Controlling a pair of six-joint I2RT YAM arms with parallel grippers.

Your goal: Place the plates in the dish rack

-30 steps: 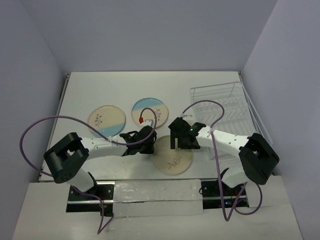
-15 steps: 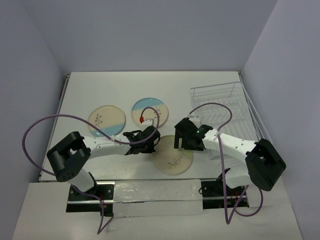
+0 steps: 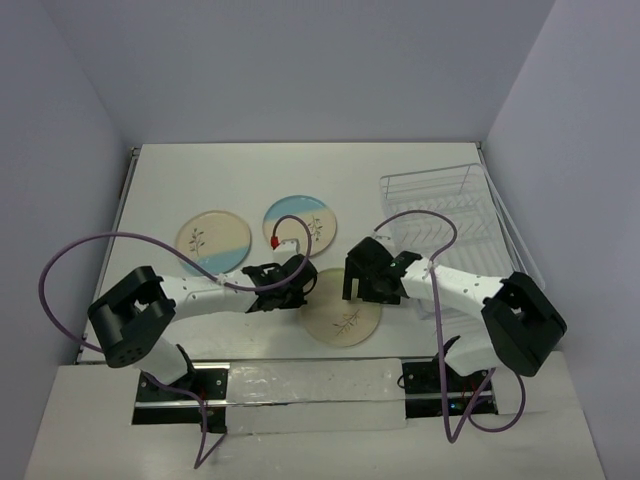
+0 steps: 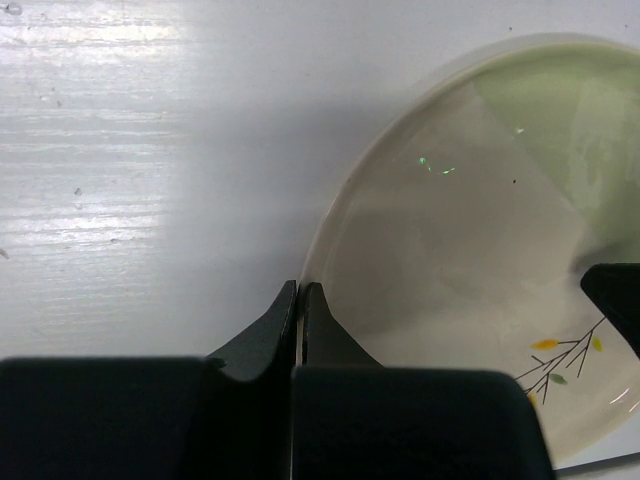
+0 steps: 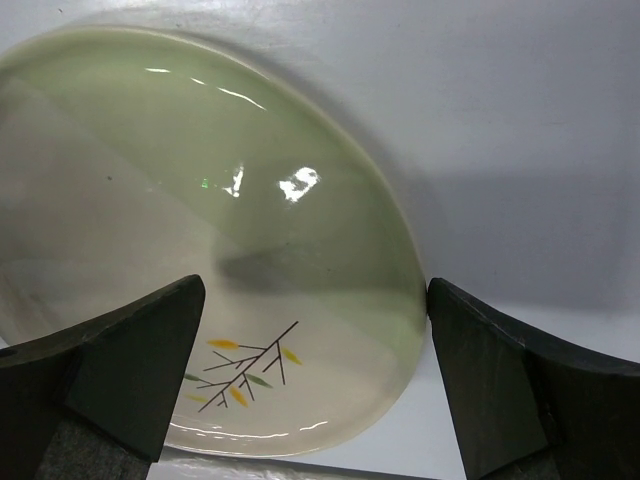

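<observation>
Top external view: we see the green-tinted plate (image 3: 342, 318) near the middle of the counter's (image 3: 300, 170) near edge. The left hand (image 3: 306, 289) is at its left rim and the right hand (image 3: 366, 295) at its right rim. The left wrist view shows that hand closed tight with its tips at the rim; we cannot tell whether it pinches the rim. The right hand is spread wide, with the plate's edge between its jaws. Two blue-tinted plates (image 3: 213, 241) sit side by side towards the left edge, and the dish rack (image 3: 440, 215) stands by the right edge.
</observation>
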